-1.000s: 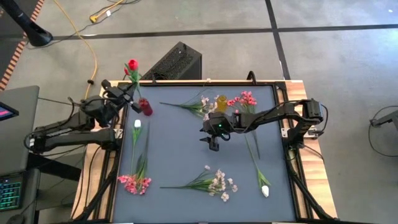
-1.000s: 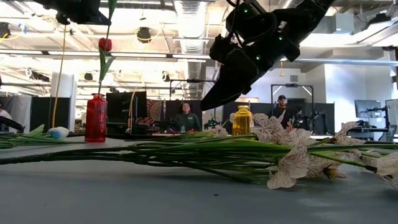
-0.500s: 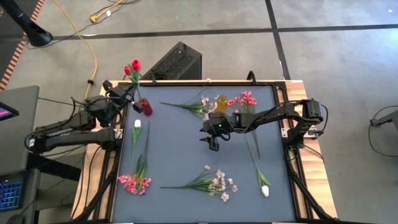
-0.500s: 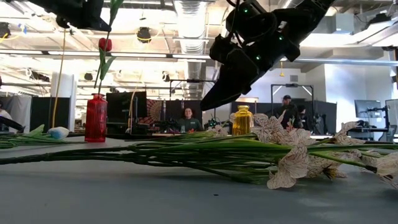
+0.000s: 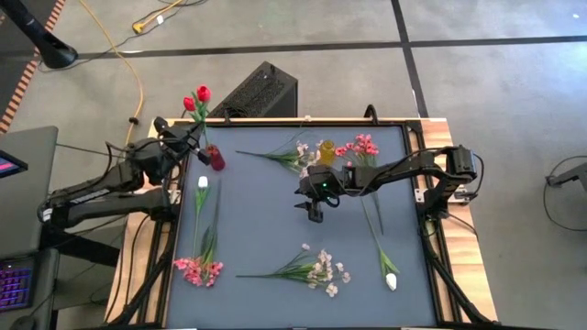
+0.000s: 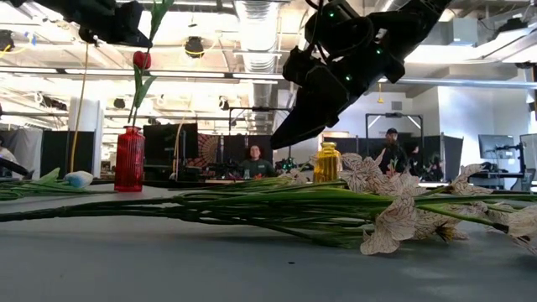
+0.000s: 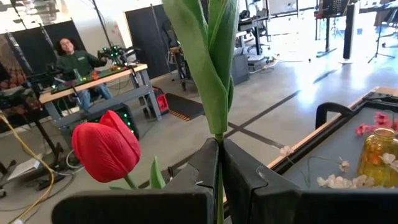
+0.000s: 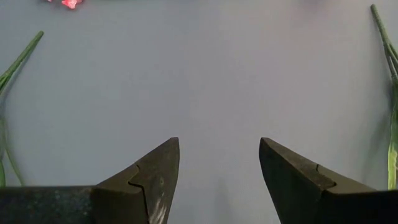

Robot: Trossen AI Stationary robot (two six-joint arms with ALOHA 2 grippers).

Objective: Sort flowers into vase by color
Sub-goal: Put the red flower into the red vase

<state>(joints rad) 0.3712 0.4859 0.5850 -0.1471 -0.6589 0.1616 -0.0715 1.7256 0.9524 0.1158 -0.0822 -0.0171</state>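
Note:
My left gripper (image 5: 190, 137) is at the table's far left, above the red vase (image 5: 215, 159), shut on the green stem of a red tulip (image 5: 203, 93). A second red tulip (image 6: 141, 59) stands beside it with its stem in the red vase (image 6: 129, 159). It also shows in the left wrist view (image 7: 106, 148). My right gripper (image 5: 315, 214) hangs open and empty over the middle of the mat (image 8: 217, 74). A yellow vase (image 5: 326, 150) stands at the far middle. My left gripper pinches the red tulip's stem (image 7: 219, 142) between its two fingers, just below the leaves. The fingers come roughly level from the table's left and lie across the stem. The stem stands nearly upright. Whether its lower end is in the red vase, I cannot tell.
On the mat lie a white tulip (image 5: 202, 182) and a pink spray (image 5: 200, 269) at the left, a pale spray (image 5: 323, 270) near the front, a white tulip (image 5: 392, 282) at the near right, and a pink spray (image 5: 362, 146) and a pale spray (image 5: 293, 156) by the yellow vase.
My left gripper has sunk slightly with the held tulip. The top of the held stem has tipped to the right in the low view, and the two red buds have drawn apart in the high view. My right gripper has kept still.

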